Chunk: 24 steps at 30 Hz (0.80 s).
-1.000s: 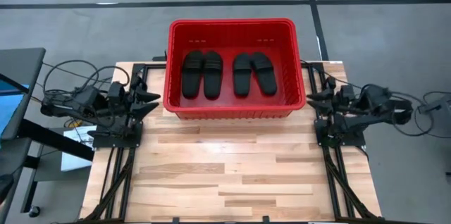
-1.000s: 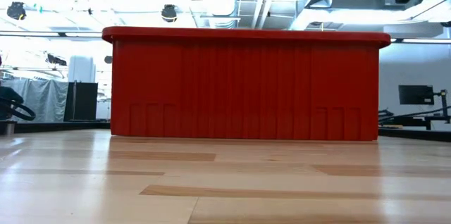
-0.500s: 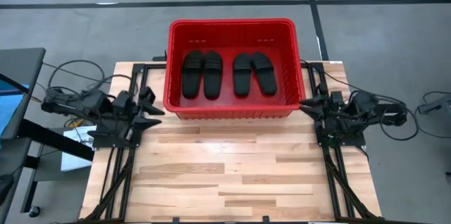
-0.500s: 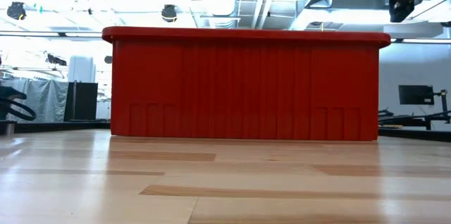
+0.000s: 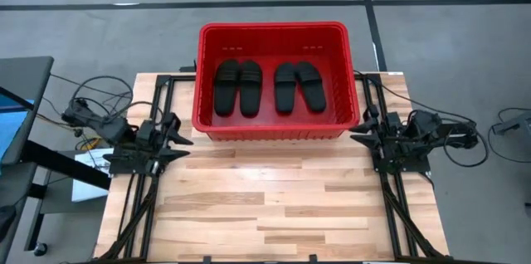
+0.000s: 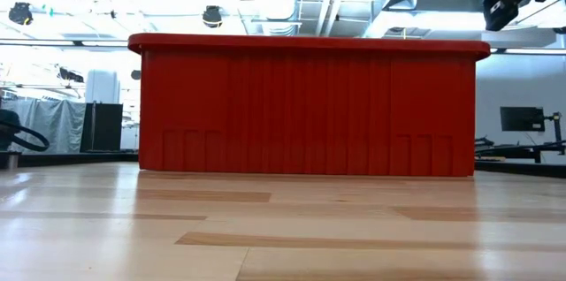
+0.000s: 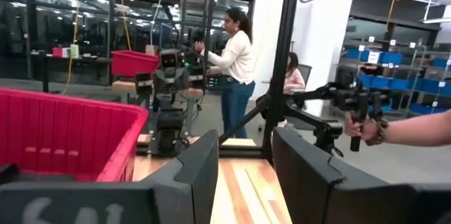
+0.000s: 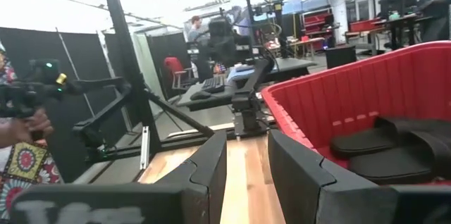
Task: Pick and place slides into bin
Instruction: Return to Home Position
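four slides are being held in the bin (image 5: 274, 131), which is resting at the far middle of the bench (image 5: 274, 206). the slides are being shown flat on the red floor, soles down and straps up, set side by side in two pairs with a strip of bare floor between the pairs. the leftmost slide (image 5: 226, 87) and the rightmost slide (image 5: 311, 85) are being angled slightly outward. each is being seen as matte black, with a long flat sole and a wide band strap across it. the bin is being shown as a red crate with ribbed walls and a rolled rim, and in the low view its near wall (image 6: 305, 109) is hiding the contents. pale marks on the body behind each gripper are being rendered too blurred to be read. the left gripper (image 5: 181, 137) is being held over the bench's left edge, near the bin's near-left corner, its fingers (image 7: 201, 171) spread and empty. the right gripper (image 5: 358, 134) is being held over the right edge, near the bin's near-right corner, its fingers (image 8: 211, 164) likewise spread and empty
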Each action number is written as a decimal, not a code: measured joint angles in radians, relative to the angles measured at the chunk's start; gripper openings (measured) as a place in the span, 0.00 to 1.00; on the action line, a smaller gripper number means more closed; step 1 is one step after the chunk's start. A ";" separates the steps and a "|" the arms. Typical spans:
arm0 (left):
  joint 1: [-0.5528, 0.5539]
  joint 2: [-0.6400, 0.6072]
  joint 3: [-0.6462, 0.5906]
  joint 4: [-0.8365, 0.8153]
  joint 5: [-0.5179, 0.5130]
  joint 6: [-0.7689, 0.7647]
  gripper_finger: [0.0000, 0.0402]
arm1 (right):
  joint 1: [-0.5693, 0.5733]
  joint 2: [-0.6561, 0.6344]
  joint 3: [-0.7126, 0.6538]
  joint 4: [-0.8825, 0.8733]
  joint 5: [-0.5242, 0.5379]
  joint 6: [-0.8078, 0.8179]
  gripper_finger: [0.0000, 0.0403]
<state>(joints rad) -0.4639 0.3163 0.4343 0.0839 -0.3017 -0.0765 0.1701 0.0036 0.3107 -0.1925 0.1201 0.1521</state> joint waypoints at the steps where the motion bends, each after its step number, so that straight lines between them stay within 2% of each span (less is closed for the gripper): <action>1: -0.008 -0.020 -0.020 -0.003 -0.006 0.001 0.31 | 0.000 0.000 0.000 0.000 -0.007 0.000 0.24; 5: -0.032 -0.088 -0.109 0.024 0.000 0.001 0.31 | 0.000 0.000 0.000 -0.001 -0.023 -0.001 0.24; 12: -0.078 -0.155 -0.252 0.111 0.109 -0.039 0.31 | 0.000 0.000 0.000 -0.028 -0.044 0.005 0.24; 17: -0.117 -0.173 -0.312 0.124 0.095 -0.089 0.31 | 0.000 0.000 0.000 -0.039 -0.044 0.006 0.24; 24: -0.164 -0.173 -0.400 0.229 0.062 -0.103 0.31 | 0.000 0.000 0.000 -0.053 -0.045 0.006 0.24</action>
<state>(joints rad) -0.6282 0.1429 0.0346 0.3133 -0.2398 -0.1794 0.1703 0.0036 0.3107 -0.2450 0.0750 0.1585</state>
